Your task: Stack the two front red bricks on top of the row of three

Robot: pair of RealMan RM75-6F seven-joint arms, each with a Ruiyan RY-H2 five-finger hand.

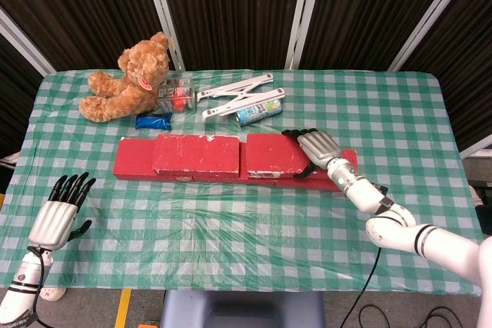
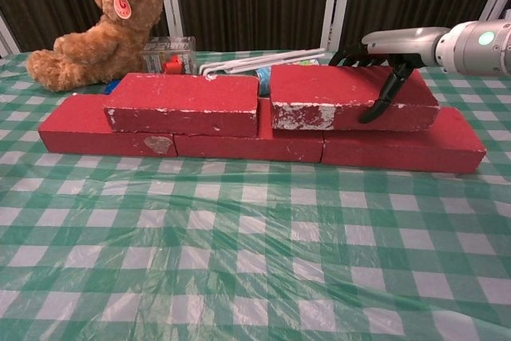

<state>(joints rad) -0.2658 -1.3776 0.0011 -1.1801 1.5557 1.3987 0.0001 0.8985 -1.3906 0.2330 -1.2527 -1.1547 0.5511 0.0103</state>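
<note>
A row of three red bricks (image 2: 263, 143) is laid across the middle of the checked tablecloth (image 2: 255, 245). Two more red bricks are set on top of it. The left upper brick (image 2: 185, 103) lies over the left and middle bricks of the row. The right upper brick (image 2: 351, 97) lies flat just beside it, over the middle and right bricks, with a narrow gap between the two.

The right upper brick is grasped by the right hand (image 1: 319, 146): dark fingers (image 2: 383, 93) are hooked down over its front face and others over its back edge, with the silver palm above.

The left hand (image 1: 58, 213) is held near the front left corner of the table, fingers spread and holding nothing.

Behind the bricks are seen a teddy bear (image 1: 127, 78), a clear box (image 1: 177, 91), a blue packet (image 1: 154, 120), a can (image 1: 257, 111) and a white folding rack (image 1: 234, 94).
</note>
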